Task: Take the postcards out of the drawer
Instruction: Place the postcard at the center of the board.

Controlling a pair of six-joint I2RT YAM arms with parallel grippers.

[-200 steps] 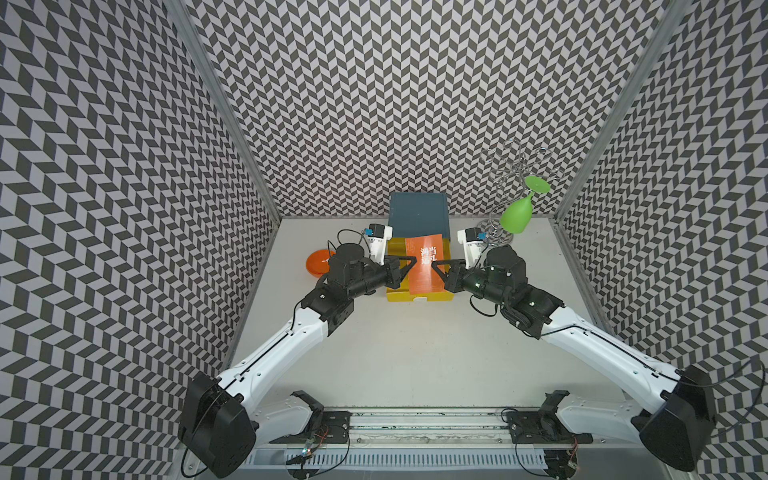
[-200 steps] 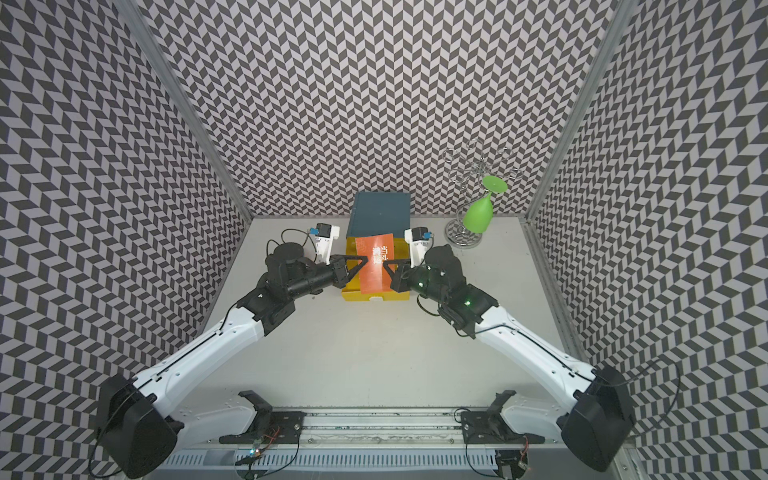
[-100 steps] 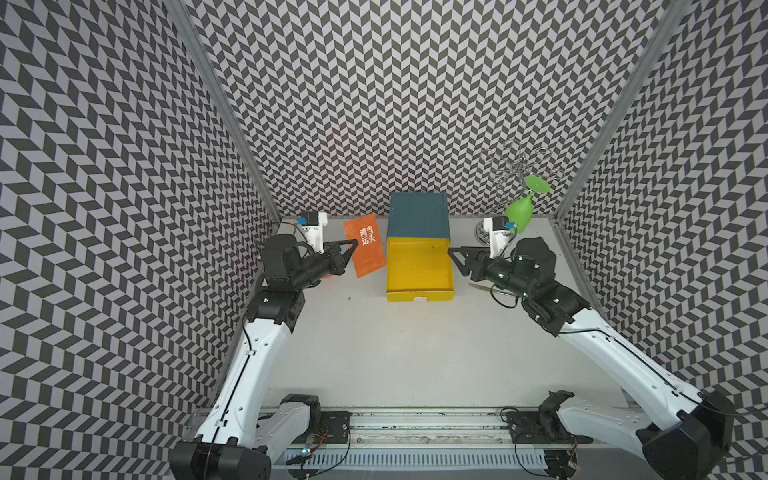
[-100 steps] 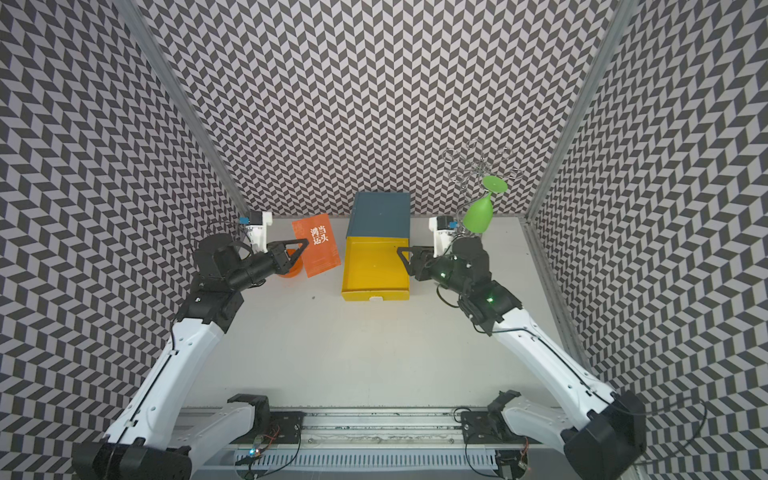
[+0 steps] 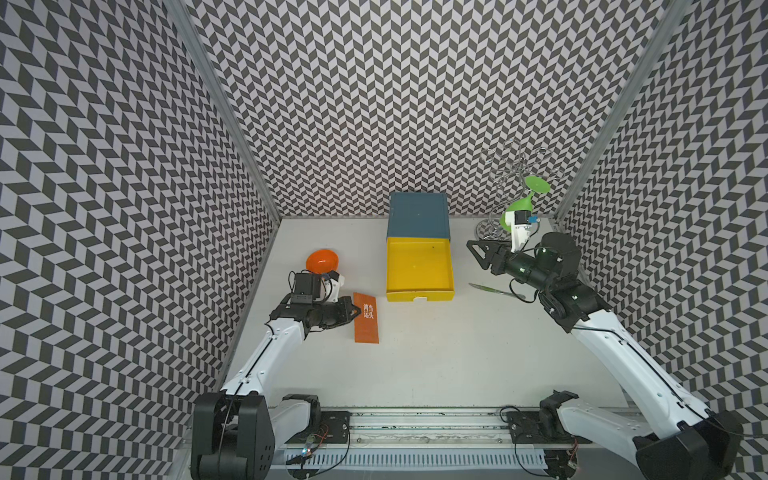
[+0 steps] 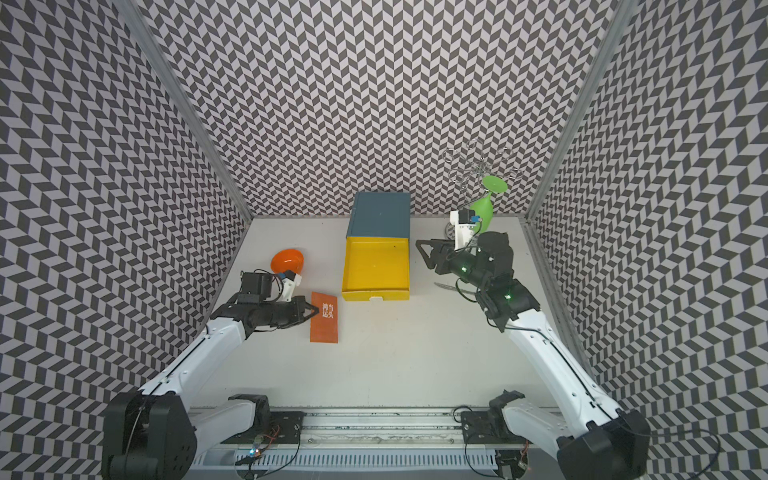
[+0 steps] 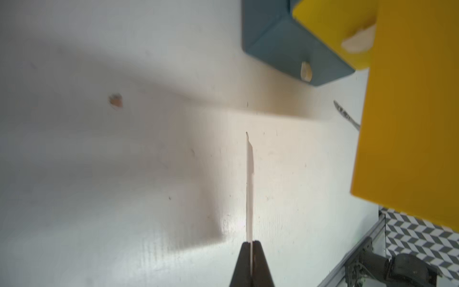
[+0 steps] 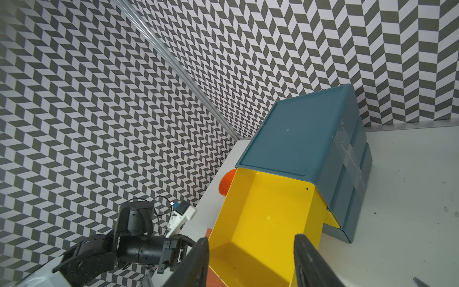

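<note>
From the right wrist, the drawer [image 8: 260,223] hides most of the orange postcard [image 8: 214,279].

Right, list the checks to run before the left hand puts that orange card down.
1. Grip: left hand shut on the orange postcard, pinching its edge: ok.
2. Count: every card in that grip: cannot tell; only one orange face shows.
3. Emptied: drawer pulled out, nothing inside: ok.
4. Height: postcard on the table or above it: cannot tell.
5. Other arm: right hand open, empty, beside the drawer: ok.
</note>
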